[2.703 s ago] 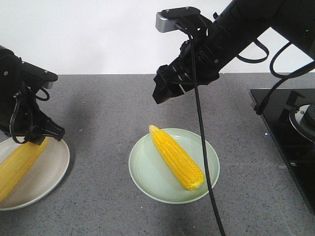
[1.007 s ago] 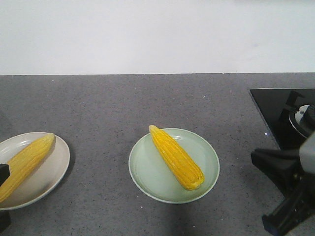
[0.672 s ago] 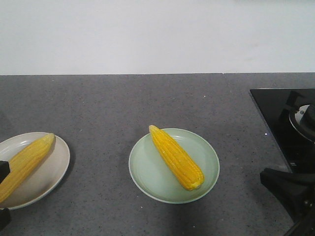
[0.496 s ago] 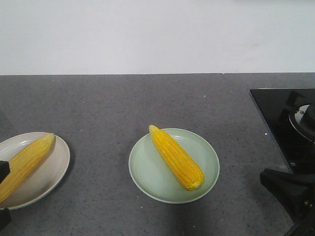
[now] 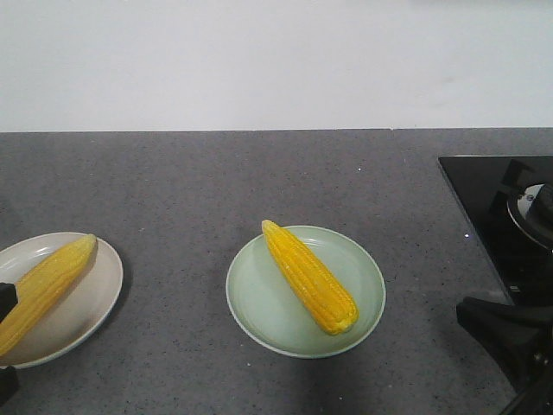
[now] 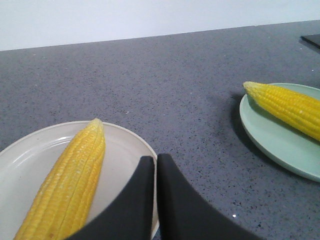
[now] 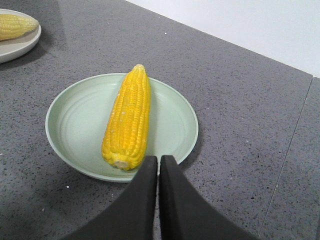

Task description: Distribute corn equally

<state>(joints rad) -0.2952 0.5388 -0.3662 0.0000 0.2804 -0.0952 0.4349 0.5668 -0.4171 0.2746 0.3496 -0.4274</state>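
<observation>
wall (image 5: 259, 60): plain white | countertop (image 5: 190, 181): speckled grey | cooktop (image 5: 501, 207): black
</observation>
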